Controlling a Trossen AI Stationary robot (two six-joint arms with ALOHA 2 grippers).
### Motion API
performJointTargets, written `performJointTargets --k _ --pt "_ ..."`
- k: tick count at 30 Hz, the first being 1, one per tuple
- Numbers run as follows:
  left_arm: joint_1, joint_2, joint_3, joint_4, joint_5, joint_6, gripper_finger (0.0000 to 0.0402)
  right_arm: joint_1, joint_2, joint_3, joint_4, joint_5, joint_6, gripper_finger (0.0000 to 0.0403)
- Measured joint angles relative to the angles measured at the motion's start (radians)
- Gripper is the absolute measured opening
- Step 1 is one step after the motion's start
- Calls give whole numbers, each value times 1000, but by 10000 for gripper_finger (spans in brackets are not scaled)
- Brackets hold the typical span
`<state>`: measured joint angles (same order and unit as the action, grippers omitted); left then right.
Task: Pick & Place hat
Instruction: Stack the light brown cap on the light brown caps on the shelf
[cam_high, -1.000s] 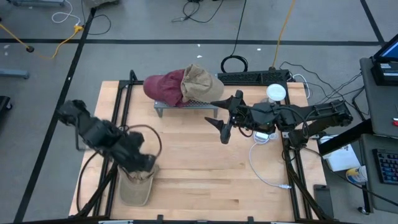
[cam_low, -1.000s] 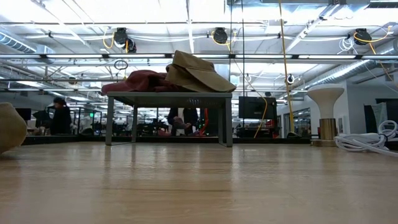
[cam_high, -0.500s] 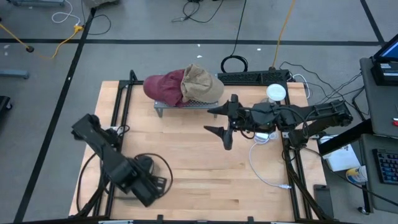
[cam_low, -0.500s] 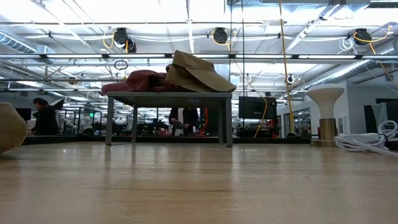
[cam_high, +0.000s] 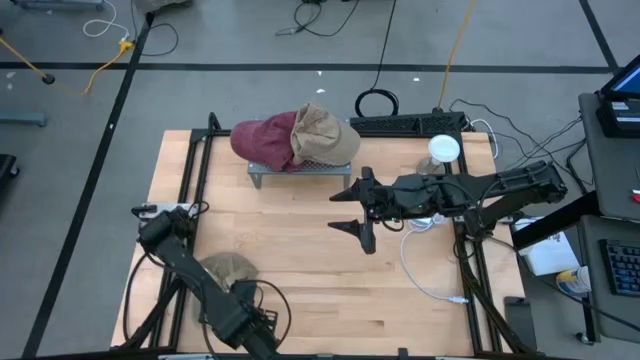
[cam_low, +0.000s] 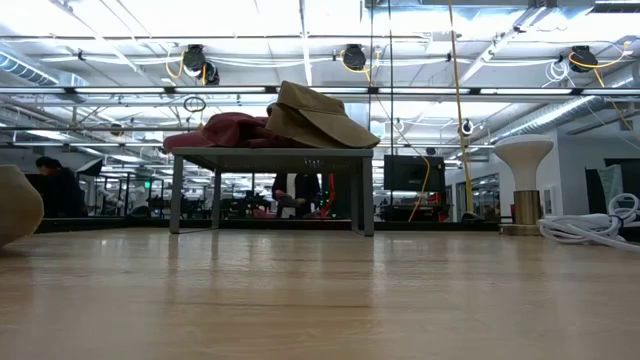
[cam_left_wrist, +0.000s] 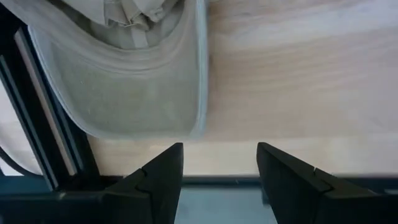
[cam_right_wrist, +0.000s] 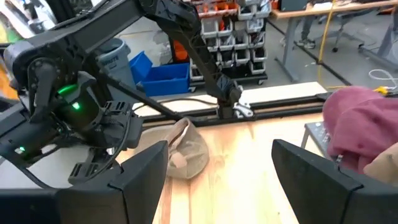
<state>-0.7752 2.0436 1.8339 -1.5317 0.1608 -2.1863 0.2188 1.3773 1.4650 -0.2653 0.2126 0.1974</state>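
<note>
Hanging low at the near left edge of the table, the left gripper (cam_high: 250, 325) holds nothing: in its wrist view the two fingers (cam_left_wrist: 163, 177) stand apart with bare wood and the table edge between them. Just beyond them lies the tan hat (cam_left_wrist: 127, 74), brim toward the gripper, flat on the table (cam_high: 330, 270) and free of any grip; from above the same hat (cam_high: 226, 267) sits near the left front corner, just beside the arm's forearm and close to the dark frame rail. It reads as not yet picked up, the left gripper apparently coming down to grasp it, with the arm clear of the cloth so as not to drag it. The right gripper (cam_high: 358, 209) hovers over the table's middle, jaws spread wide and empty, pointed across the table toward the left arm. That small metal rack carries two more hats, a red hat (cam_high: 262, 142) and a second tan hat (cam_high: 322, 135) overlapping it; the low view shows both heaped on the raised platform, the tan one uppermost. Raised stock leaves room under a brim for a finger, which likely explains the stand. My guess is that the left arm is lined up for the next pick, probably the tan one on the table. Risk for the upper tan one later: overlapping fabric may pull the red one along. A white cable (cam_high: 425, 275) trails on the right side of the table.
</note>
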Motion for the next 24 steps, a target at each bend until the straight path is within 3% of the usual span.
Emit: performJointTargets --k 13,24 --pt "-17 184 -30 -37 -67 -93 209 37 0 -42 7 -33 -6 279" --pt "5 196 -105 -39 -75 -53 191 62 0 -42 18 -34 -54 279"
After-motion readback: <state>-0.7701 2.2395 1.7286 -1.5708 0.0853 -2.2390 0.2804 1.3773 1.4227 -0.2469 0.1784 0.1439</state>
